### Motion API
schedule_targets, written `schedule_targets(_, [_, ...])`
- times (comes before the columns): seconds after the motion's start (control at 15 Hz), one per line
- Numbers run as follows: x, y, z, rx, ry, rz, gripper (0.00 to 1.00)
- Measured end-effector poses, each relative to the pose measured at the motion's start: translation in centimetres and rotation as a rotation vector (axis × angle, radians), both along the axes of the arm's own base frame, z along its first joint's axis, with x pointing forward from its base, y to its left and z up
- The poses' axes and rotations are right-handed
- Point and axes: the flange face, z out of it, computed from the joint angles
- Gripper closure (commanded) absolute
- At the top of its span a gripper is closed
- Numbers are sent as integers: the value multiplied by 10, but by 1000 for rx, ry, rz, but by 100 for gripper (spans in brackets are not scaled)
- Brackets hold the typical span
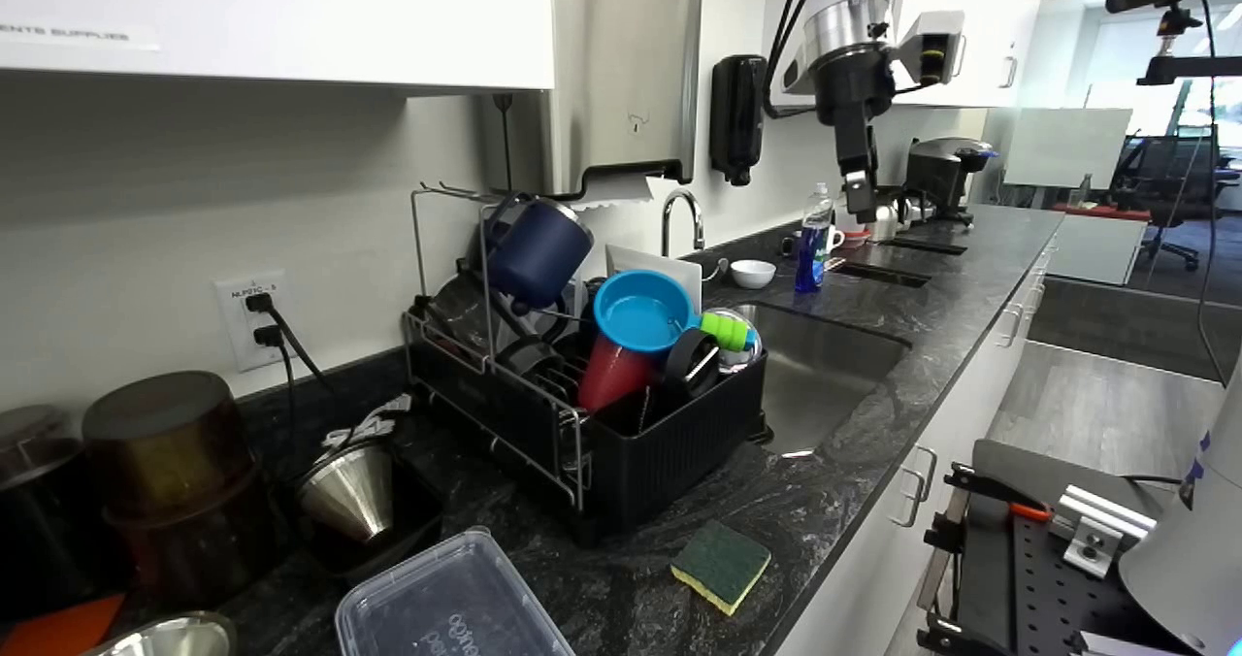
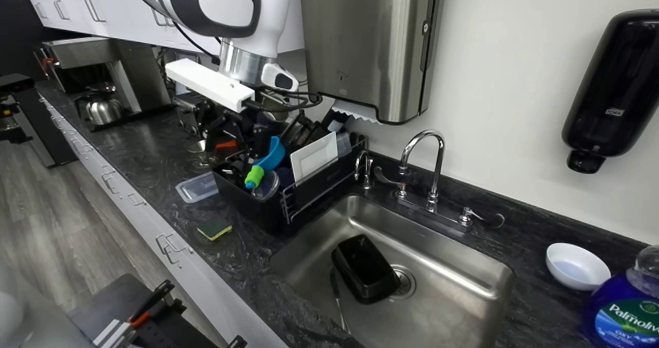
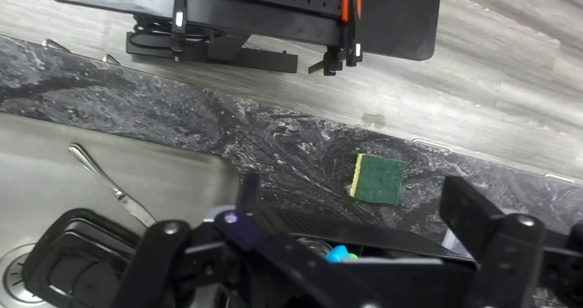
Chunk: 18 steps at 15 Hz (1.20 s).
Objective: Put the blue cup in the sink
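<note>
Pre-grasp, we reckon: jaws spread wide, nothing held. Next we gotta lower onto green-handled blue cup [image 1: 644,309] in dish rack [image 1: 679,447].

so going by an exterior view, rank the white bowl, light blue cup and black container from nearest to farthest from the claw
1. Light blue cup, in the dish rack
2. Black container, lying in the sink
3. White bowl, on the counter across the sink from the dish rack
</note>
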Motion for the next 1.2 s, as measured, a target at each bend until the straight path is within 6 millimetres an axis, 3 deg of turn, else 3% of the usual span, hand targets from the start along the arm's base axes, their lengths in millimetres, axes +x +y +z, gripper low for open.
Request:
schedule_targets(0.2, [6, 9, -10, 87, -70, 52, 0])
schedule_targets(0.67, [24, 37, -10, 233, -267, 183, 0])
schedule_targets(1.2, [26, 40, -10, 231, -277, 188, 0])
